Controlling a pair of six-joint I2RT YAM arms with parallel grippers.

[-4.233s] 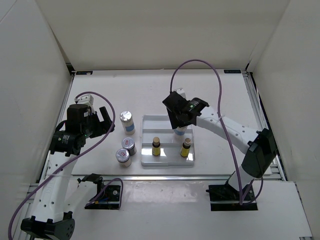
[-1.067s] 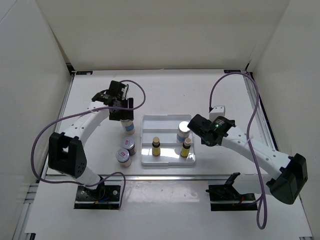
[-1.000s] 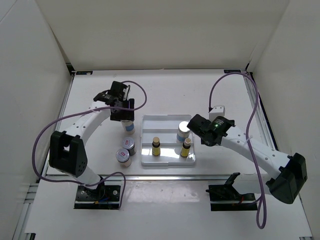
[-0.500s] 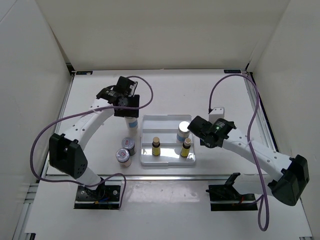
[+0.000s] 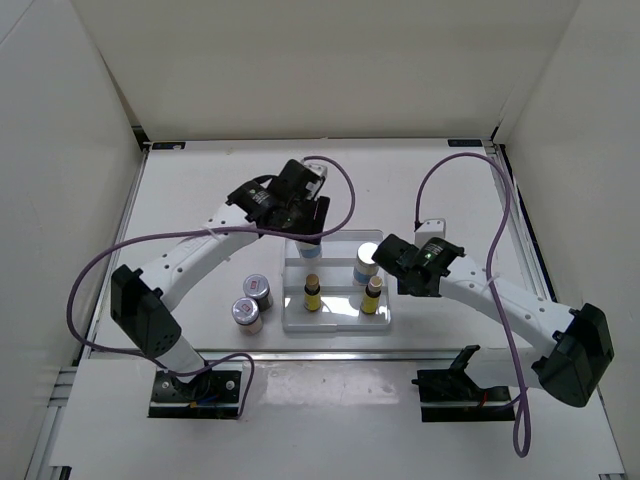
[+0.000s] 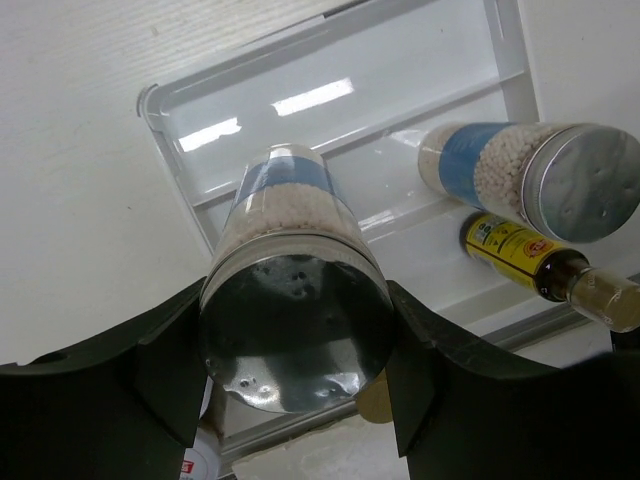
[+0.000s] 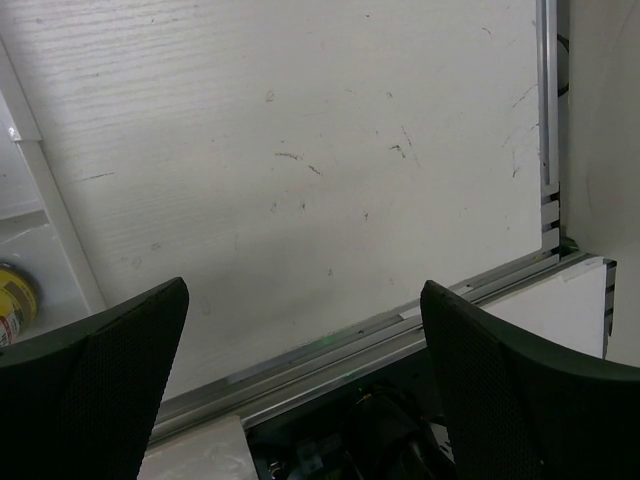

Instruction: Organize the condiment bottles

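My left gripper (image 5: 303,222) (image 6: 295,372) is shut on a white shaker jar (image 6: 290,300) with a silver lid and blue label, held over the back left of the white tray (image 5: 335,325) (image 6: 330,60). A second blue-label shaker (image 5: 367,262) (image 6: 535,175) stands in the tray's middle row, at the right. Two yellow bottles (image 5: 312,293) (image 5: 373,295) stand in the front row; one shows in the left wrist view (image 6: 540,262). Two more shakers (image 5: 258,291) (image 5: 243,315) stand on the table left of the tray. My right gripper (image 5: 392,268) (image 7: 300,390) is open and holds nothing, just right of the tray.
White walls enclose the table on three sides. A metal rail (image 7: 380,335) runs along the table's near edge below my right gripper. The tray's right rim (image 7: 40,200) and a bit of a yellow bottle (image 7: 10,300) lie at the left of the right wrist view.
My left gripper closed on the shaker jar and carried it right, from the table beside the tray to over the tray's back left. The right arm opened its gripper and moved right, off the tray.
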